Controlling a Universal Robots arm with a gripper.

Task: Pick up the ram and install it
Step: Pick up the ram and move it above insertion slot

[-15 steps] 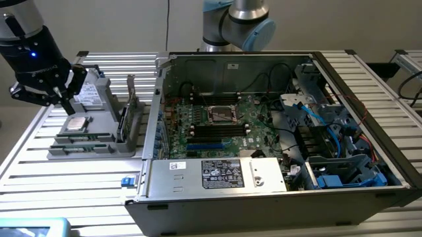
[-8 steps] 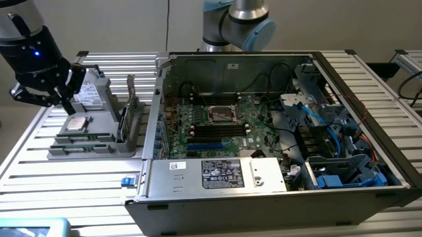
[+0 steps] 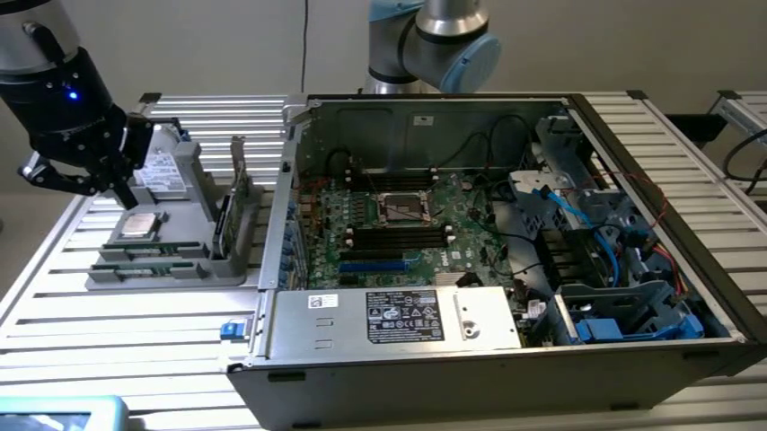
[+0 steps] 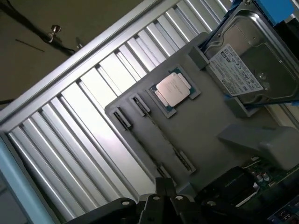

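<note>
My gripper has its fingers pressed together with nothing between them. It hangs over the grey tray, near one end of the ram. The ram is a long, thin green strip standing on edge in a tray slot beside the processor chip, apart from the fingers. A hard drive lies beyond the chip. The exterior view adds the open computer case on its right. The wrist view shows the ram edge-on as a dark line.
</note>
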